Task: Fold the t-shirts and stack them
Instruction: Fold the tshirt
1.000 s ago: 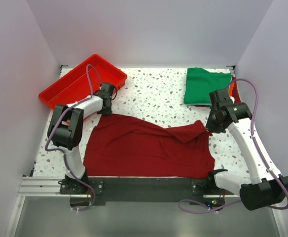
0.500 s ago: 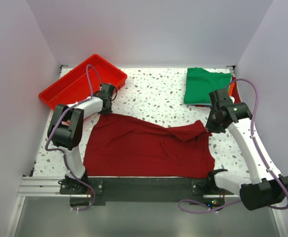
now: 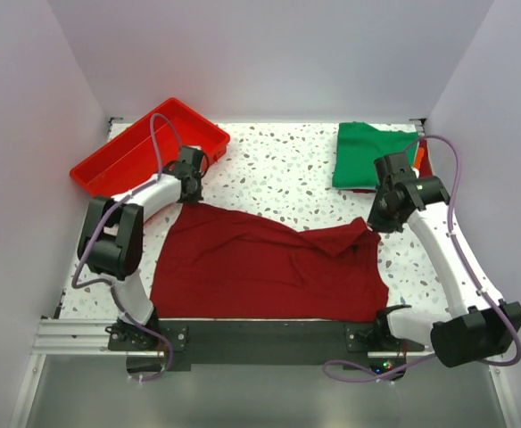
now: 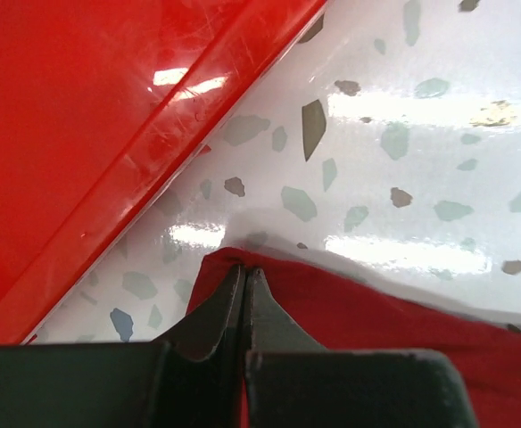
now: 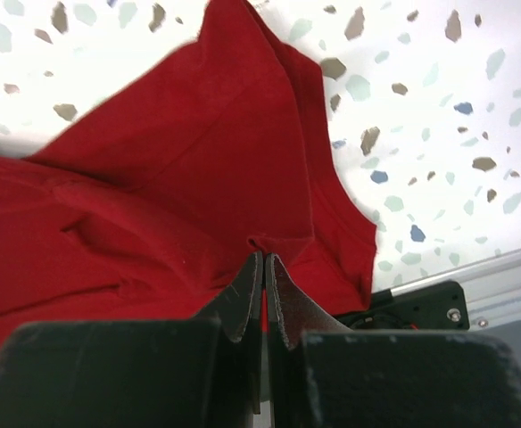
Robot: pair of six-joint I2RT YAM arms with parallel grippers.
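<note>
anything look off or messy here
The maroon shirt lies uneven: its far right corner is bunched and folded over where the right gripper pinches it. The red tray sits askew at the far left.

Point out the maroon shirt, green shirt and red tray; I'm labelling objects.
maroon shirt [image 3: 260, 272], top view, middle of body
green shirt [image 3: 368, 150], top view, centre of fold
red tray [image 3: 127, 160], top view, bare floor

— Where does everything lie?

— The spread t-shirt [image 3: 269, 263] lies on the table [image 3: 278, 165] along the near edge, between my arms. The tray [image 3: 118, 165] sits at the far left corner. The folded t-shirt [image 3: 372, 153] is far right, on top of other shirts [image 3: 420, 163].

— And your grippers?

— My left gripper [image 4: 244, 272] is at the spread t-shirt's far left corner, just beside the tray. My right gripper [image 5: 265, 259] is at its far right corner, near the folded t-shirt.
</note>
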